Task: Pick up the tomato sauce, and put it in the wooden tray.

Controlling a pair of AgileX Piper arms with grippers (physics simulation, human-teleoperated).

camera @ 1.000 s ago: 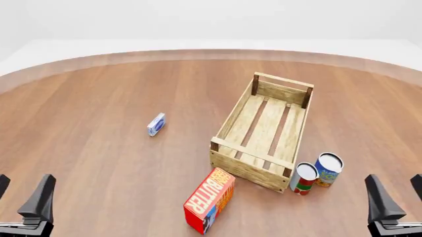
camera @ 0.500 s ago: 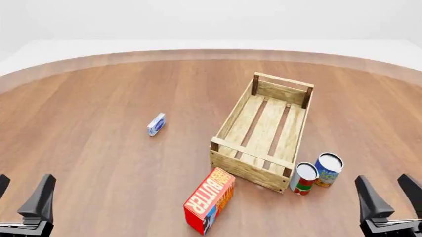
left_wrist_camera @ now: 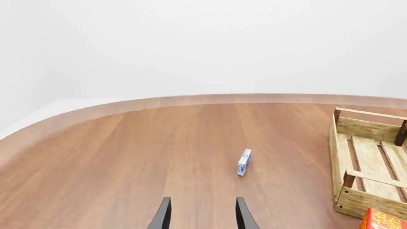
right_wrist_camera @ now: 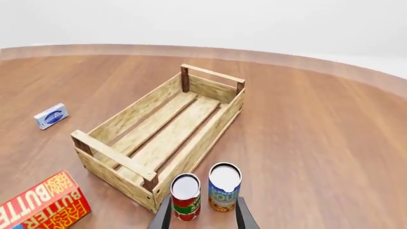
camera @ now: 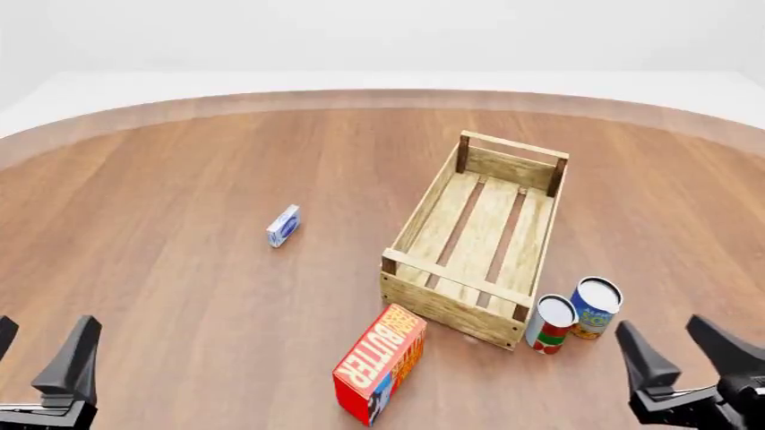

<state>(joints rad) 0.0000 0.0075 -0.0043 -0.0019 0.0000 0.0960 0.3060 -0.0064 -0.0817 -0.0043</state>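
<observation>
red, white and green on its label, the tomato sauce [camera: 550,323] stands upright on the desk [camera: 179,269] just off the near right corner of the wooden tray [camera: 478,240], with a blue-and-yellow can [camera: 594,307] right beside it on its right. the right gripper [camera: 693,354] hangs near, fingers spread and empty; the left gripper [camera: 42,354] is open too. the approach should centre on the left can, or a finger may knock its neighbour.

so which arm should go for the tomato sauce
Right. Its open claw sits near the tomato sauce by the wooden tray; the left claw is far across the table.
</observation>
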